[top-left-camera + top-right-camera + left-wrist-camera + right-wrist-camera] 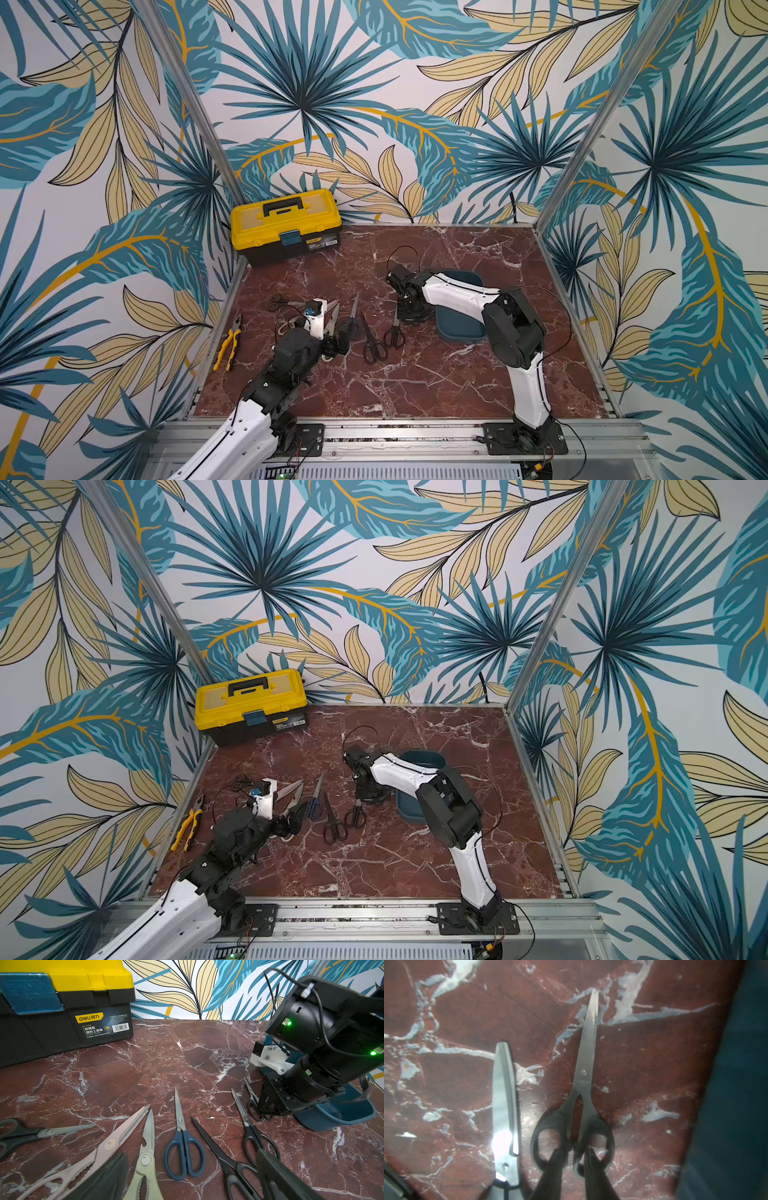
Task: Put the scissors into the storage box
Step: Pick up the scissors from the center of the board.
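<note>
Scissors [584, 1084] — small black — straddled by right end effector [573, 1153], grip unclear; left end effector [191, 1153] spread

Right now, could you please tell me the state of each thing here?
Toolbox, closed and latched.
Storage box, lidless, visible part empty.
Blue scissors, blades closed, lying flat.
Small black scissors, blades closed, lying flat.
Left claw, open.
Right claw, astride small black scissors' handles, grip unclear.

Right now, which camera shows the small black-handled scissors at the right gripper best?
The right wrist view: the small scissors fill the frame, tip to loops, with the right gripper straddling the handles. The left wrist view shows them partly behind that gripper; both top views show them tiny.
</note>
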Robot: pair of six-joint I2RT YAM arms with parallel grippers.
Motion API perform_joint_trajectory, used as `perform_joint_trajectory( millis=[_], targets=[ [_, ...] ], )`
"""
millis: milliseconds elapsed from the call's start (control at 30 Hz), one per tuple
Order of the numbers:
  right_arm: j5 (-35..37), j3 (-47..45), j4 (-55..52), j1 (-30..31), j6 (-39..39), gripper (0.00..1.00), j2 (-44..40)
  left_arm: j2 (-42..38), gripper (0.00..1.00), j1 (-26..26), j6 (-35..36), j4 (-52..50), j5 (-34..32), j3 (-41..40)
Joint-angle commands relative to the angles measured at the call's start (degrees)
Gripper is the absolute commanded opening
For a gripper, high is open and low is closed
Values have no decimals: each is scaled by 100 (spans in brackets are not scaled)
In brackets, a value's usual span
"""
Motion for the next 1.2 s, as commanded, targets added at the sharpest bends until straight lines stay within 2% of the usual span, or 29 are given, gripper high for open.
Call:
perform_joint_trajectory(
  millis=[0,133,200,467,633,733,1167],
  targets=[
    [148,-253,76,-98,222,23,320,-65,100,-11,14,26,14,-136],
    [128,-225,87,-107,76,25,216,-59,100,-17,10,20,5,-135],
    [206,-275,104,-107,27,20,149,-67,100,-15,9,16,14,-136],
    [-24,-107,-31,-165,-19,21,615,-82,100,-13,21,9,38,-135],
    [-115,-59,-69,-213,-37,3,674,-111,100,-13,10,0,19,-142],
    [-164,-58,-78,-213,-76,0,645,-118,100,-17,13,-1,19,-144],
    [-118,-169,-332,-193,-388,1,-436,-120,100,-15,10,7,5,-144]
  ],
)
